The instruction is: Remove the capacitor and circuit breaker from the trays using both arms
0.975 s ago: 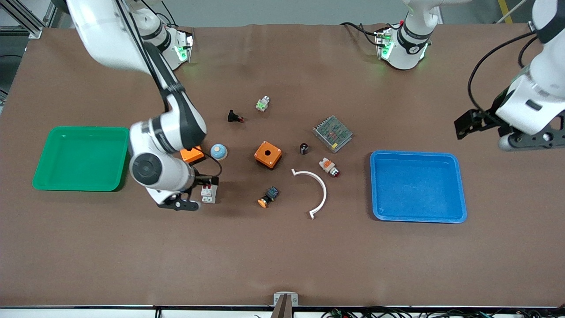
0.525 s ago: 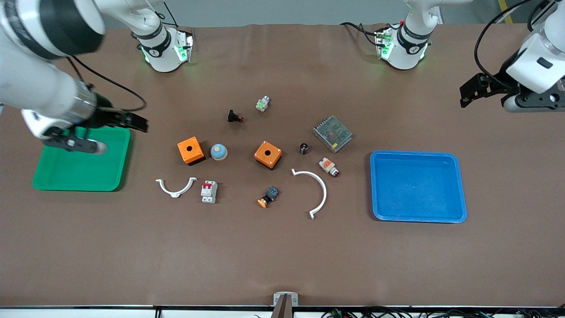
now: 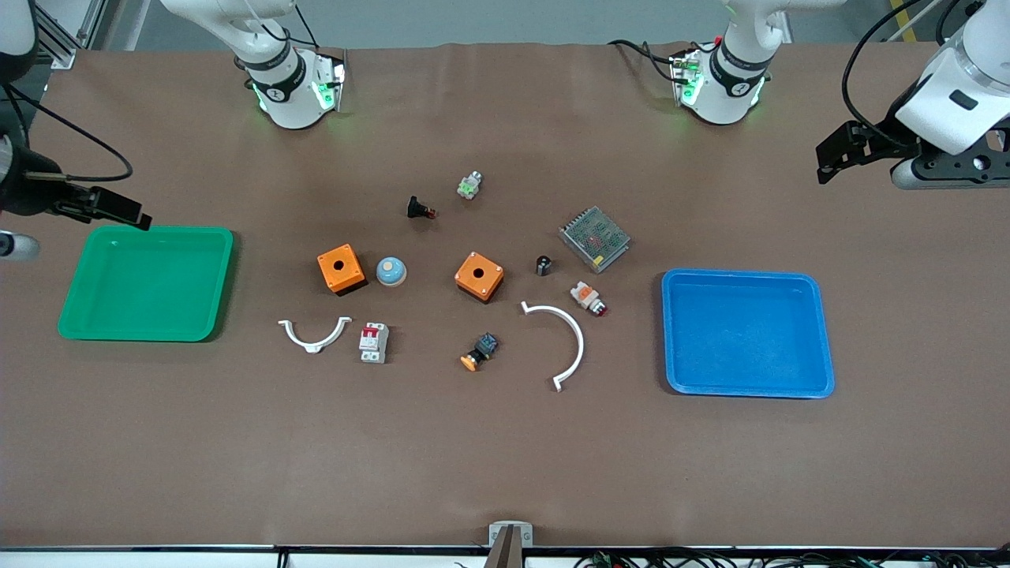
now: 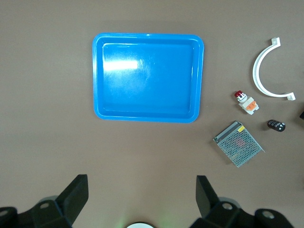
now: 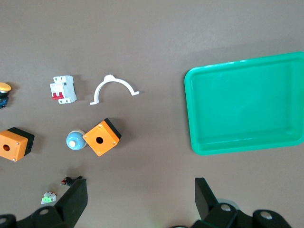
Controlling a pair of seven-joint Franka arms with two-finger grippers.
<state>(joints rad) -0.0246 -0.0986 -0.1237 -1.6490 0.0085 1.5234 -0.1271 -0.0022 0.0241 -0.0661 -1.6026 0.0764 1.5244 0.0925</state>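
Observation:
The capacitor [image 3: 543,264], a tiny dark cylinder, lies mid-table beside a metal mesh box; it also shows in the left wrist view [image 4: 276,125]. The breaker [image 3: 374,342], a light-grey block with a red and white switch, lies nearer the camera than an orange box and also shows in the right wrist view [image 5: 63,89]. My left gripper [image 3: 838,151] hangs open and empty, high over bare table at the left arm's end [image 4: 142,190]. My right gripper [image 3: 110,209] hangs open and empty, high over bare table beside the green tray [image 5: 141,194].
A green tray [image 3: 146,229] sits at the right arm's end and a blue tray [image 3: 742,274] at the left arm's end. Two orange boxes [image 3: 341,269] [image 3: 479,276], a blue dome [image 3: 390,270], two white curved clips [image 3: 314,335] [image 3: 564,339], a mesh box [image 3: 594,238] and small buttons lie between them.
My right arm has lifted away from the breaker and swung out to the green tray's end, uncovering a white clip. The breaker stays put. My left gripper has risen slightly toward its base.

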